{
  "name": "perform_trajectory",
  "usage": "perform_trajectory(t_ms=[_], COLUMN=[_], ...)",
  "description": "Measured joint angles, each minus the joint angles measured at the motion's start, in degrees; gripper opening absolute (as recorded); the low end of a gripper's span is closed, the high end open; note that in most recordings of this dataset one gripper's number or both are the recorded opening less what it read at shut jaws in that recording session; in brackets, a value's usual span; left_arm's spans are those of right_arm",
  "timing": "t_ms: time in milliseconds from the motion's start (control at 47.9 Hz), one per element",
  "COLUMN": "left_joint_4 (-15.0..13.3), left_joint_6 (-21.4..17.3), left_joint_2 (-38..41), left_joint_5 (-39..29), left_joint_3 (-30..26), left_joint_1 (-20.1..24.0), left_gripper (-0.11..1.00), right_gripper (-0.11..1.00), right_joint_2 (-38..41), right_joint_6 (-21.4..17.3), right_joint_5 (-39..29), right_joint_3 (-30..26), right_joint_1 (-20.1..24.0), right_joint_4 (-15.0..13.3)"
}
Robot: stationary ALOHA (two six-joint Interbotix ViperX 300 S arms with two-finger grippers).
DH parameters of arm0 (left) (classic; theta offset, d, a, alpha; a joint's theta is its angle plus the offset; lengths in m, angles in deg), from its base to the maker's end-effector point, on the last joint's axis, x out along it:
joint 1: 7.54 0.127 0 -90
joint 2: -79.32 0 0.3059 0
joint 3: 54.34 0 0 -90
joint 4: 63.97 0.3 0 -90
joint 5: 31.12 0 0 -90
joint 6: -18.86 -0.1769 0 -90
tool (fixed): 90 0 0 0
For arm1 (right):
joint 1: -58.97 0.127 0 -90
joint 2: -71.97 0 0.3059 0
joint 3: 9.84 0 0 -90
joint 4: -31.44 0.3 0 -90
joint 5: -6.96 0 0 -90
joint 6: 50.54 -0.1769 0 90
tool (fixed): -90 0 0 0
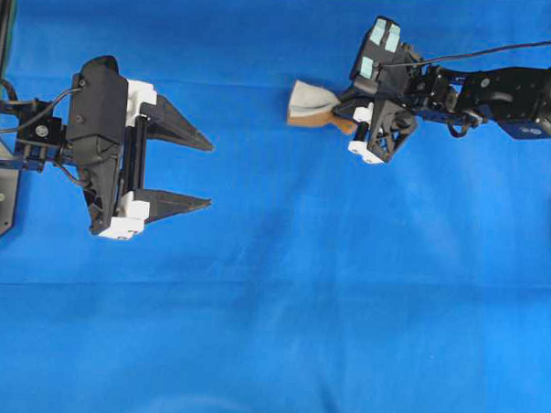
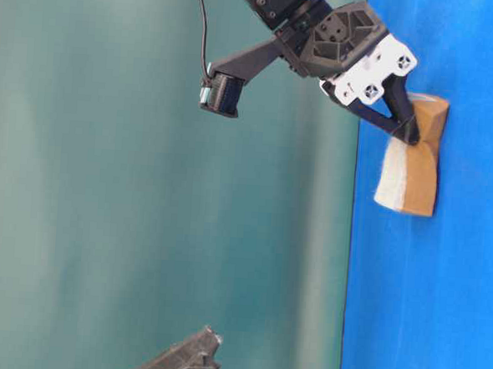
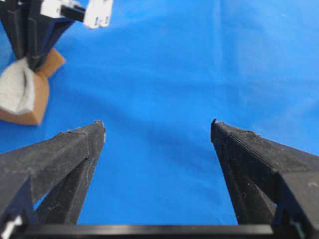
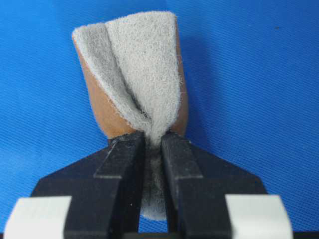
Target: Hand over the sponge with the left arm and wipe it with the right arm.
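Between your right gripper's (image 4: 153, 142) fingers, the sponge (image 4: 137, 74) is pinched and folded.
You see its grey-white face creased inward and its orange-brown layer against the blue cloth (image 1: 271, 307), apparently touching it. Your left gripper (image 1: 199, 173) sits well apart across the cloth, jaws spread wide with nothing between them.
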Motion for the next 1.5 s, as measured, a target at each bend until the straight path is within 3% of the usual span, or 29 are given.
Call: perform_trajectory(t_ms=[167, 313, 585, 773, 919, 1170, 1504], left_joint_4=[0.00, 0.00, 0.00, 0.00, 0.00, 0.00, 0.00], left_joint_6=[0.00, 0.00, -0.09, 0.00, -0.09, -0.09, -0.09], left_joint_2=[0.09, 0.09, 0.09, 0.09, 0.18, 0.09, 0.09], left_joint_5=[-0.09, 0.00, 0.00, 0.00, -0.09, 0.00, 0.00], left_joint_3=[0.00, 0.09, 0.09, 0.00, 0.00, 0.09, 0.00], left_joint_1=[0.00, 0.00, 0.00, 0.00, 0.00, 0.00, 0.00], left_gripper=[0.85, 0.85, 0.85, 0.85, 0.85, 0.85, 0.85], right_gripper=[0.15, 0.15, 0.15, 0.15, 0.15, 0.15, 0.15], right_joint_2=[-0.09, -0.18, -0.18, -0.09, -0.18, -0.09, -0.09], right_joint_6=[-0.79, -1.67, -5.19, -8.35, -9.76, -9.23, -7.12], right_joint_5=[0.00, 0.26, 0.18, -0.09, -0.18, -0.35, -0.44], right_joint_3=[0.00, 0.35, 0.09, -1.23, -2.02, -1.93, 0.53], right_joint_1=[1.32, 5.36, 17.58, 26.72, 30.67, 28.65, 14.85], right_joint_4=[0.00, 1.32, 4.75, 5.10, 5.10, 4.83, 1.76])
